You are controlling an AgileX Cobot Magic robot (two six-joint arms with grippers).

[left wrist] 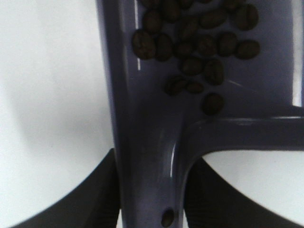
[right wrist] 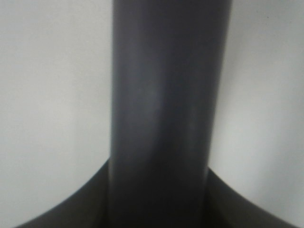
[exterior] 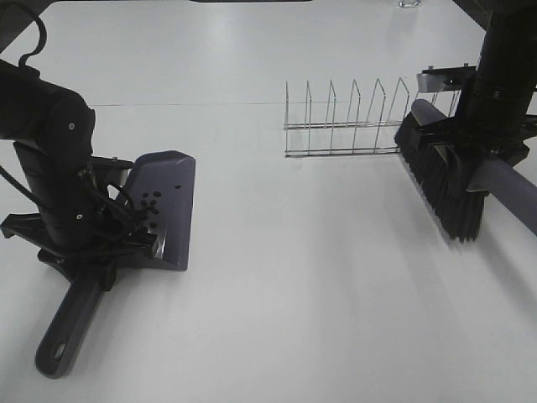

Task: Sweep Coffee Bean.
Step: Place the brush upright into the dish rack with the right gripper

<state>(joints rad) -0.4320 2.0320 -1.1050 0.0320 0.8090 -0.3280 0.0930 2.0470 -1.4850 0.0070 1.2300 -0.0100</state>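
Though in dustpan, beans near handle.

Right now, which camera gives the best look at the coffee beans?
The left wrist view: the coffee beans lie close and sharp, clustered in the purple dustpan. The exterior high view shows them only as tiny dark specks on that dustpan. The right wrist view shows none, just the brush handle.

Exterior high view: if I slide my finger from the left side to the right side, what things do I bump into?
First the purple dustpan with coffee beans in it → wire rack → black-bristled brush.
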